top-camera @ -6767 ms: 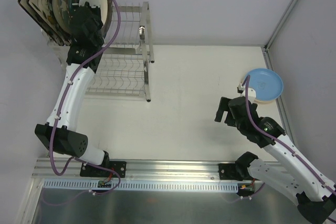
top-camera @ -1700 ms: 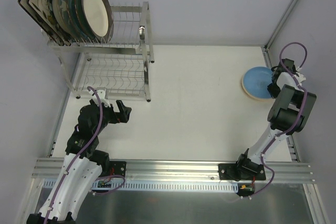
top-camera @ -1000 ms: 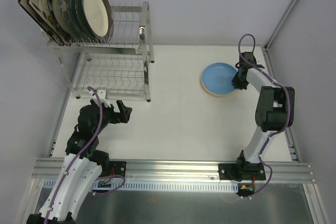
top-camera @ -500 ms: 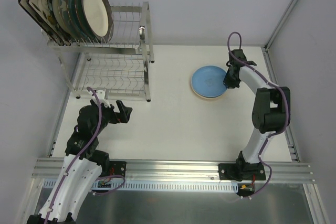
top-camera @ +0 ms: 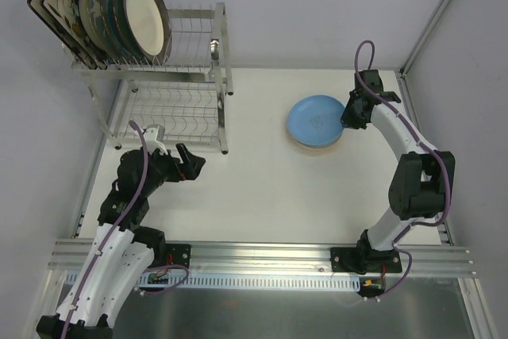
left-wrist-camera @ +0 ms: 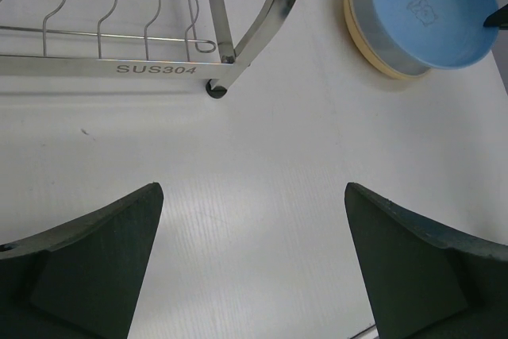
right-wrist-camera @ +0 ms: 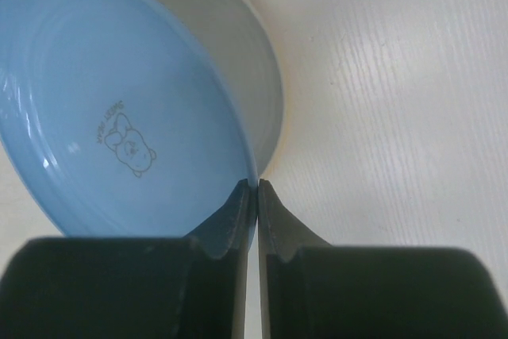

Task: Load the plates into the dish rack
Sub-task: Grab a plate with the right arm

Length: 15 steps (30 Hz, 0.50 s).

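A light blue plate (top-camera: 314,119) lies on a pale yellow plate (top-camera: 319,148) at mid-table; the light blue plate (right-wrist-camera: 119,109) is tipped up at the gripped side. My right gripper (top-camera: 347,116) is shut on its right rim, seen close in the wrist view (right-wrist-camera: 255,185). The dish rack (top-camera: 186,89) stands at the back left, with several plates (top-camera: 119,13) upright in its top tier. My left gripper (top-camera: 187,166) hangs open and empty over the table just in front of the rack's leg (left-wrist-camera: 214,89); the left gripper (left-wrist-camera: 252,190) frames bare table, with the blue plate (left-wrist-camera: 432,5) far right.
The rack's lower tier (top-camera: 171,121) holds only wire slots. A raised rail (top-camera: 417,129) borders the table's right side and back right corner. Walls close in behind the rack and on the left.
The right gripper slid both stacked plates leftward to mid-table, then its elbow swung out to the right, with the blue plate's rim still in its grip. The left arm has moved well back from the rack.
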Tool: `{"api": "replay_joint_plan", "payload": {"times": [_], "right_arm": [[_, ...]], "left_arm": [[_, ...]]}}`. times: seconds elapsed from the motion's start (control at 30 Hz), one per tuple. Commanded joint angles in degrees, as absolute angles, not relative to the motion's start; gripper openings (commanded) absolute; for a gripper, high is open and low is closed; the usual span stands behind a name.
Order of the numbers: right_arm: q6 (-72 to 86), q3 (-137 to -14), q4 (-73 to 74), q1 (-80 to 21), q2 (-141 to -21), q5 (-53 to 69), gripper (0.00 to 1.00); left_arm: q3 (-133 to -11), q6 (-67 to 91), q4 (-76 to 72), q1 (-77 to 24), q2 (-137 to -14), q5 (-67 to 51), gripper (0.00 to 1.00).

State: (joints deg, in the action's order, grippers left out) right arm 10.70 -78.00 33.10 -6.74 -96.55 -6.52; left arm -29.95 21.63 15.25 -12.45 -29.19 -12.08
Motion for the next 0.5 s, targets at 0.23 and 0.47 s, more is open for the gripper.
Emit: {"api": "replay_joint_plan", "payload": {"times": [0.23, 0.47], "right_arm": [[11.8, -73.3, 28.7, -6.9, -83.7, 4.9, 0.01], [12.3, -67.1, 24.7, -8.8, -76.0, 12.0, 0.01]], "left_arm": [[-35.1, 29.5, 12.4, -15.6, -32.3, -13.1, 0.99], [-37.9, 33.6, 11.5, -19.3, -35.7, -12.0, 0.99]]}}
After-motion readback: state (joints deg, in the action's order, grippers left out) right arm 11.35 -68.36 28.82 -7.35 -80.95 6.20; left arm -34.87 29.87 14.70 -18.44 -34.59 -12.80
